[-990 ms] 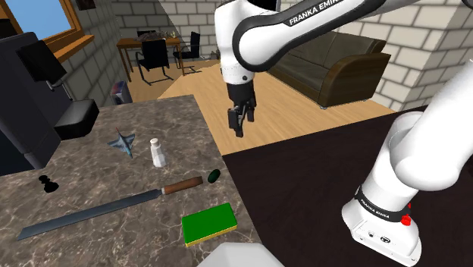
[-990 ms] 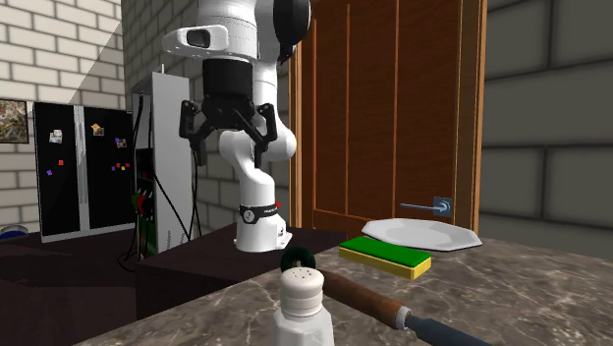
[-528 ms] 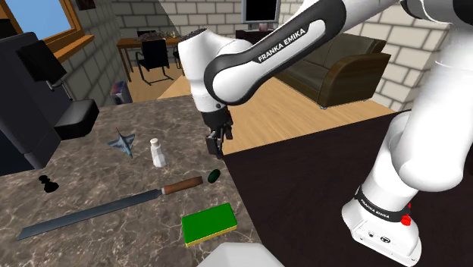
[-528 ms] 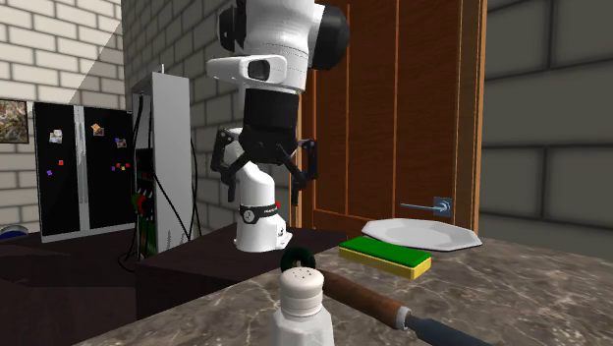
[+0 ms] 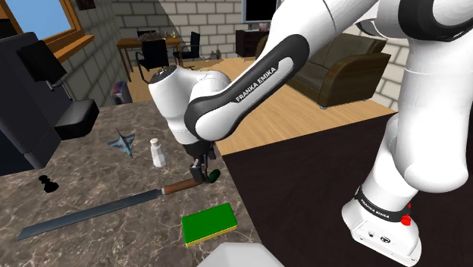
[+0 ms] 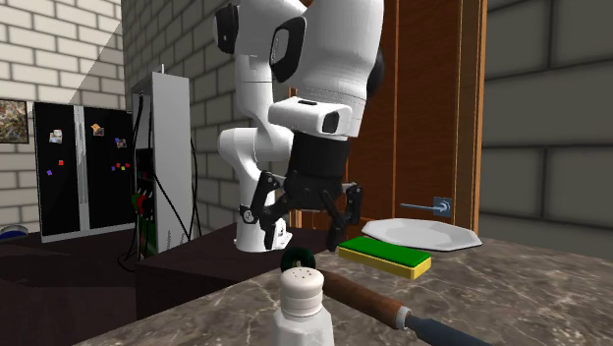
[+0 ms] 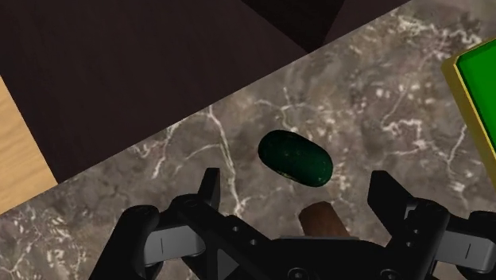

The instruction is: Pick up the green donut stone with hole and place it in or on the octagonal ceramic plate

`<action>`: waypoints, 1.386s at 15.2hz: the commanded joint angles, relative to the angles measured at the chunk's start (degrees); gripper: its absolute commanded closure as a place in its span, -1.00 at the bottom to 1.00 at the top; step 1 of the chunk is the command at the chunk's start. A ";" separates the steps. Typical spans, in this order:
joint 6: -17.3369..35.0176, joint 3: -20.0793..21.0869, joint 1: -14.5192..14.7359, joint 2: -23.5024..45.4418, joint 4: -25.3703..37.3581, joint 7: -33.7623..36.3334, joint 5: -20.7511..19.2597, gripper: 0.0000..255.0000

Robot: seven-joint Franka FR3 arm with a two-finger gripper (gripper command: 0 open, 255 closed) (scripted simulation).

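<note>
- Arm (image 5: 176, 102) folded low over marble counter (image 5: 91, 190), gripper (image 6: 295, 236) aimed down, hovering just above dark green stone (image 7: 295, 157).
- Fingers (image 7: 210, 188) spread wide, nothing grabbed.
- Stone's by knife handle (image 5: 182, 185), near counter edge.
- Forearm (image 5: 254, 80) txt: "FRANKA EMIKA".

1. A lived-in home, open-plan: a dark brown sofa (image 5: 337, 72) stands on a wooden floor (image 5: 265, 114) beyond the marble surface (image 5: 91, 182), with pale brick walls (image 5: 443, 53) all round.
2. A dining corner at the far end: a table with dark chairs (image 5: 155, 51), near a wood-framed window (image 5: 57, 30).
3. Kitchen signs: a dark fridge dotted with magnets (image 6: 83, 167); a white shaker (image 5: 158, 152), a long knife (image 5: 98, 211) and a green sponge (image 5: 208, 220) on the surface.
4. A panelled wooden door (image 6: 393, 108) with a lever handle (image 6: 432, 206).
</note>
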 commanded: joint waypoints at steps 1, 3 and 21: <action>1.19 -0.10 0.13 0.79 -0.53 0.33 -0.59 -1.00; 2.59 -0.29 0.08 1.36 -1.42 0.60 -1.02 -1.00; 4.37 -0.56 0.03 2.16 -2.48 0.98 -1.61 1.00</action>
